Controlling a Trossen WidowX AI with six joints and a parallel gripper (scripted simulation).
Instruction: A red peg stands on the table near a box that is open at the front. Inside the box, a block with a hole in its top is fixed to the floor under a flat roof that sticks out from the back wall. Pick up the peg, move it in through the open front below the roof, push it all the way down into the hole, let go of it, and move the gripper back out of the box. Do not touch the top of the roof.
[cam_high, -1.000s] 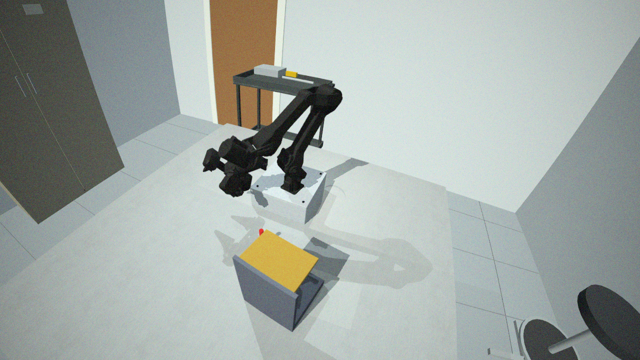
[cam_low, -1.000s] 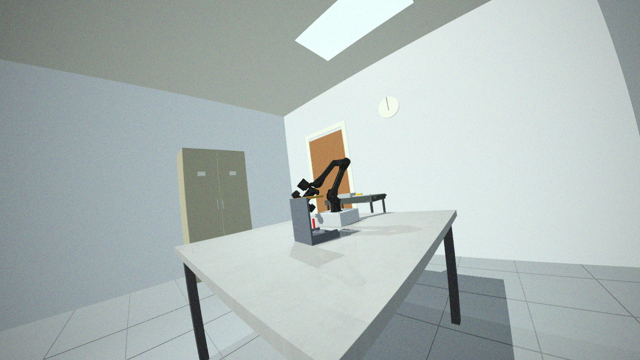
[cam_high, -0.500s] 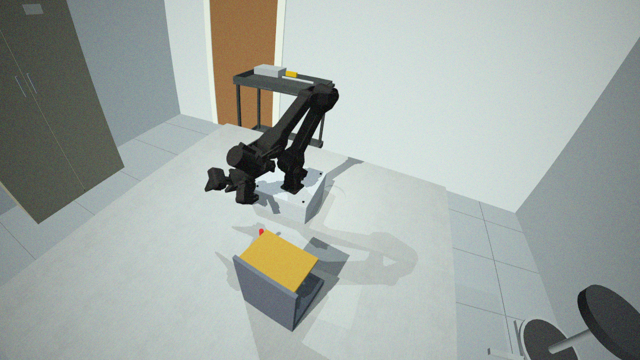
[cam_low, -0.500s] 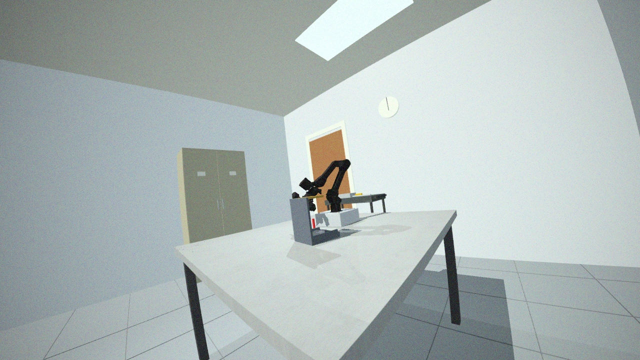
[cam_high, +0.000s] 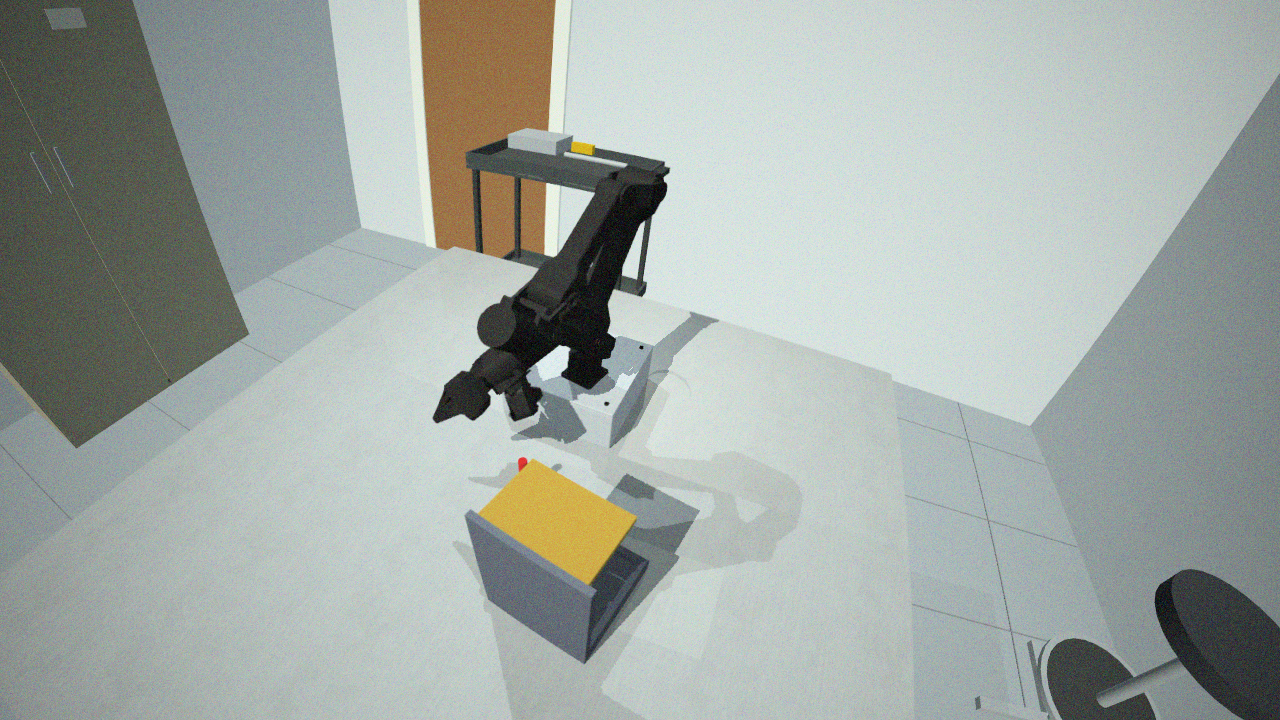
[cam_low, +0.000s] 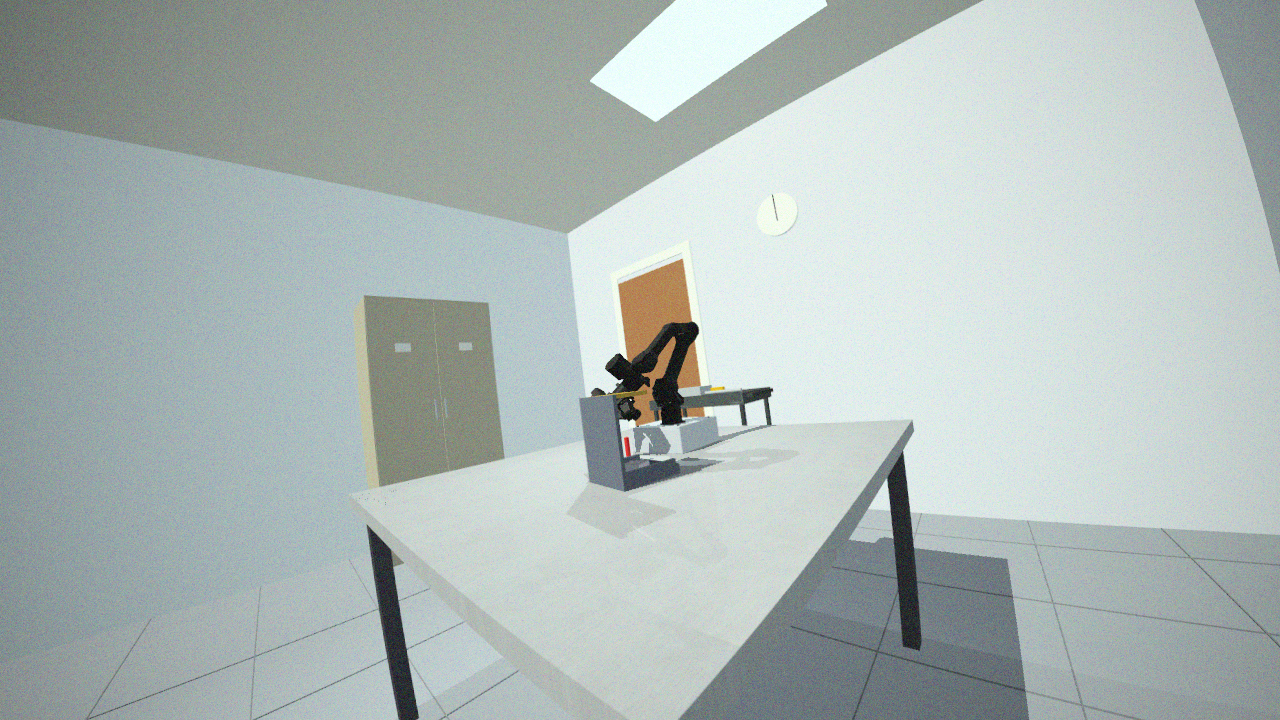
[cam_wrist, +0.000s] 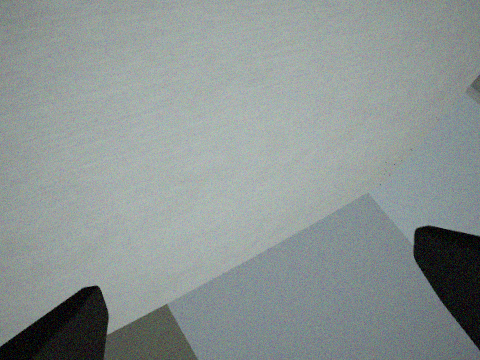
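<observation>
The red peg (cam_high: 521, 463) (cam_low: 627, 445) stands upright on the table, just beyond the roof's far edge in the top view. The grey-blue box (cam_high: 528, 586) (cam_low: 603, 443) has its tall back wall toward the top and exterior views and its open front toward the arm's base. Its flat yellow roof (cam_high: 559, 521) sticks out from the back wall. The block with the hole cannot be made out. My gripper (cam_high: 480, 418) (cam_wrist: 263, 272) is open and empty, in the air above the table, on the arm side of the peg and to its left in the top view. The peg is not in the wrist view.
The arm's pale base block (cam_high: 617, 416) (cam_low: 693, 436) stands on the table (cam_high: 268, 537) (cam_low: 537, 537) behind the peg. A dark cart (cam_high: 501, 161) with a grey box and a yellow block stands past the table's far edge. A tall cabinet (cam_high: 98, 223) (cam_low: 429, 385) is at the left.
</observation>
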